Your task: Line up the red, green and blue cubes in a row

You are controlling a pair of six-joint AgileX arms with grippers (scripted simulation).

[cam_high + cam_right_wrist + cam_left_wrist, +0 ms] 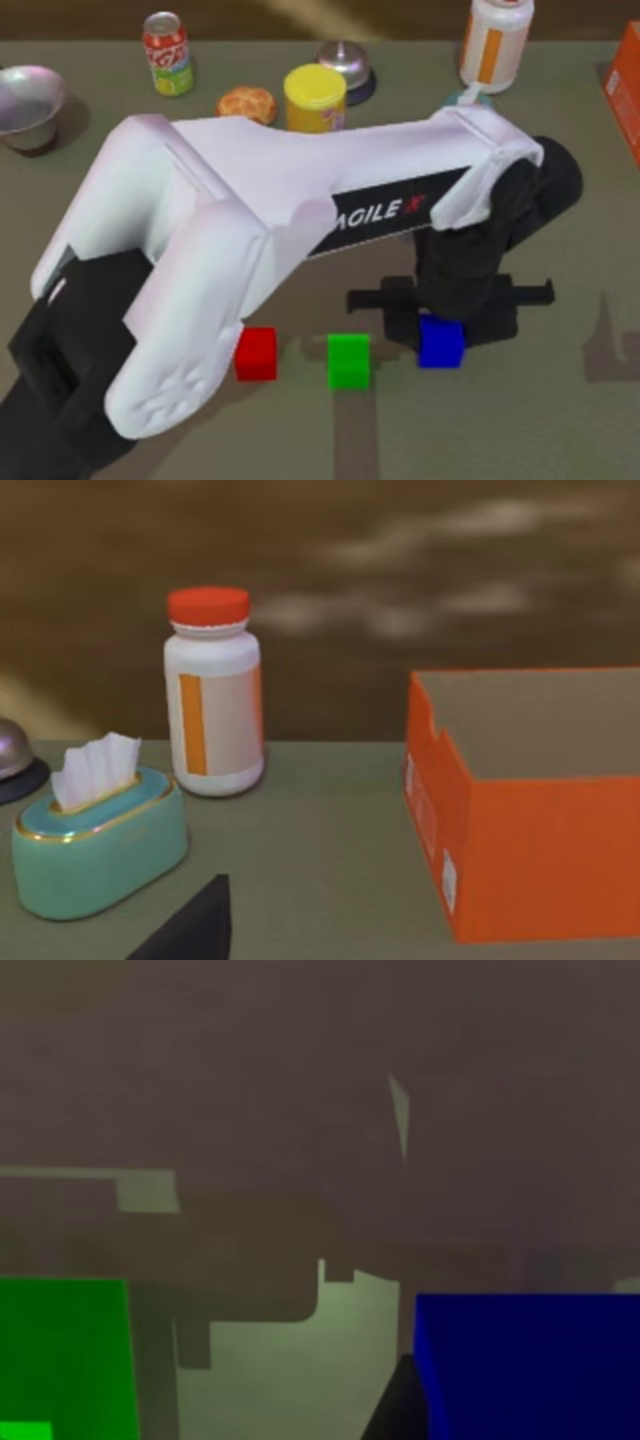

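Three cubes lie in a row near the table's front: the red cube (256, 354) on the left, the green cube (348, 360) in the middle, the blue cube (440, 342) on the right. My left arm reaches across from the lower left, and its gripper (440, 322) stands over the blue cube, shut on it. In the left wrist view a dark finger (400, 1405) presses against the side of the blue cube (530, 1360), with the green cube (62, 1355) farther off. My right arm is out of the top view; one finger (200, 925) of its gripper shows, holding nothing.
Along the back stand a metal bowl (28, 103), a soda can (168, 53), a bread roll (247, 104), a yellow tub (315, 97), a bell (345, 62) and a white bottle (495, 42). A teal tissue box (98, 840) and an orange box (530, 800) sit at the back right.
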